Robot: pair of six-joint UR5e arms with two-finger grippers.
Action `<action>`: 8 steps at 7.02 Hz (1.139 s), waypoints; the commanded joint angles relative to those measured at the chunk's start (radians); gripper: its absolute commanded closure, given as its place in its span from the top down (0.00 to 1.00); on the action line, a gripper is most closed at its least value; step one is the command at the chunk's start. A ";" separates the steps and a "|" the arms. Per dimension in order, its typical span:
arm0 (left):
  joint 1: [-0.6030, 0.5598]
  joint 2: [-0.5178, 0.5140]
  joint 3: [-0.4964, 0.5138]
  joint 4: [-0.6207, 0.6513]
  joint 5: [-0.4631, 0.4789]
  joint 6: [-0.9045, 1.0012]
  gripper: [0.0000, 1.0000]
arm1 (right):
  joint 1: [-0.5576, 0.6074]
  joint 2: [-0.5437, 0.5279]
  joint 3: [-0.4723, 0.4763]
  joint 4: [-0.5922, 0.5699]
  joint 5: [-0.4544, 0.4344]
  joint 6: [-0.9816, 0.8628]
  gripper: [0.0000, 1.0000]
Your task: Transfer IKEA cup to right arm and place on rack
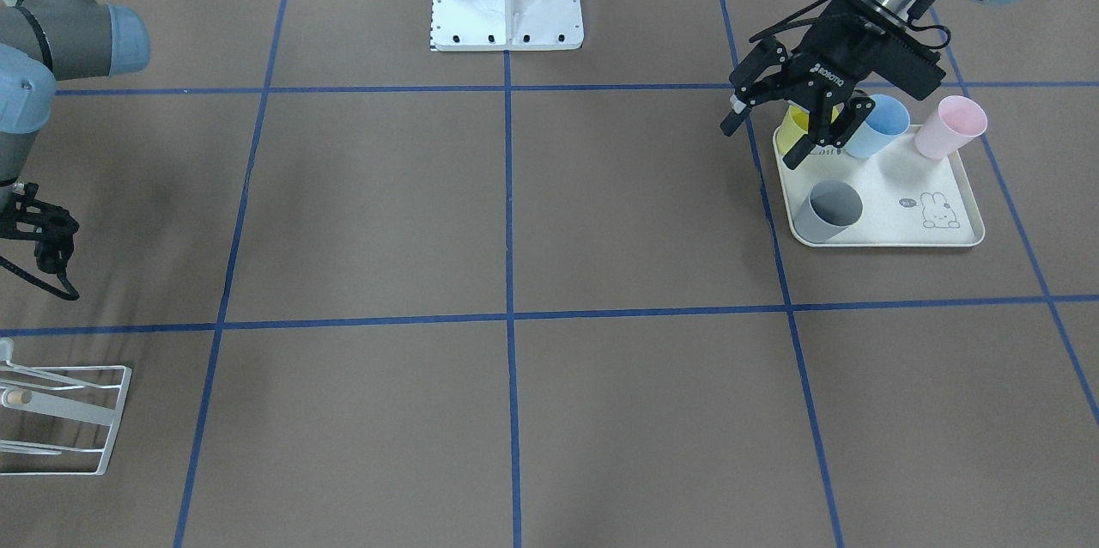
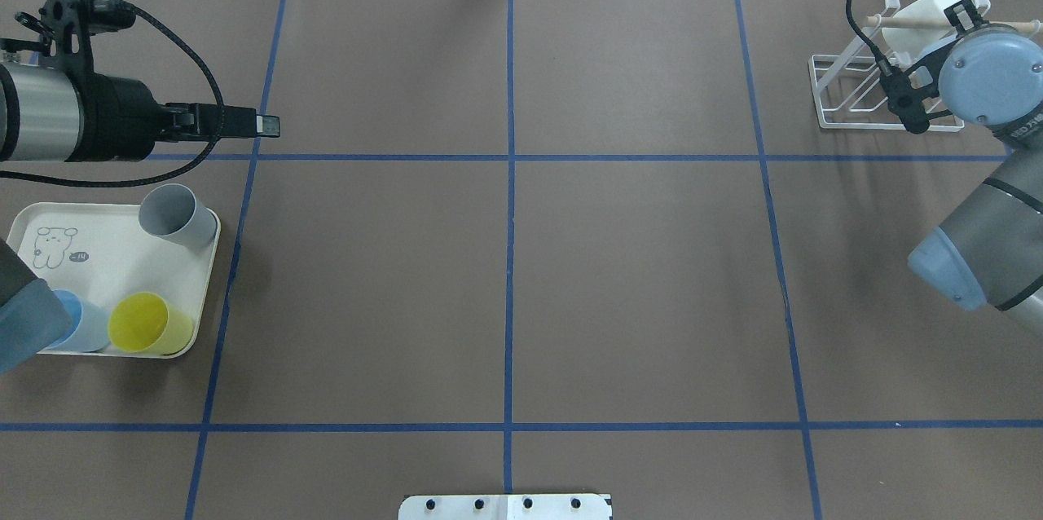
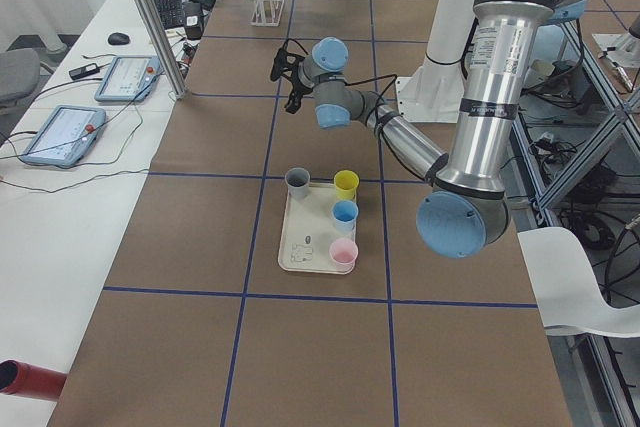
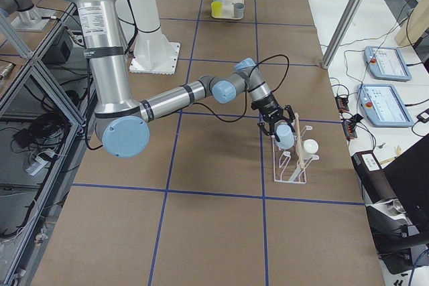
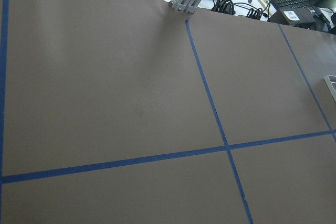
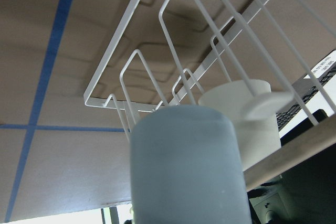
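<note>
Brown table's far corner: right hand (image 4: 278, 125) clamps the pale blue cup (image 6: 189, 166) just above the rack (image 4: 291, 165), poised to seat it.

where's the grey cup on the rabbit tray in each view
exterior front-facing: grey cup, right of centre, at the lower-left corner of the rabbit tray.
overhead exterior: left side, tray's upper-right corner.
exterior left: centre, tray's upper-left corner.
exterior right: top centre, tray's lower-right corner.
left wrist-mounted: not in it.
right wrist-mounted: not in it.
shared landmark: the rabbit tray under it.
</note>
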 commanded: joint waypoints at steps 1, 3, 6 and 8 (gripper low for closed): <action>0.000 0.002 0.000 0.000 0.000 0.000 1.00 | -0.003 0.003 -0.006 0.000 -0.001 -0.001 0.27; 0.000 0.002 0.000 0.000 0.000 -0.002 1.00 | -0.003 0.003 -0.011 0.002 -0.001 -0.004 0.82; 0.000 0.003 0.000 -0.002 0.000 0.000 1.00 | -0.003 0.003 -0.011 0.002 -0.001 -0.005 0.86; -0.002 0.005 -0.002 -0.003 0.000 0.000 1.00 | -0.003 0.009 0.015 0.002 0.002 -0.002 0.87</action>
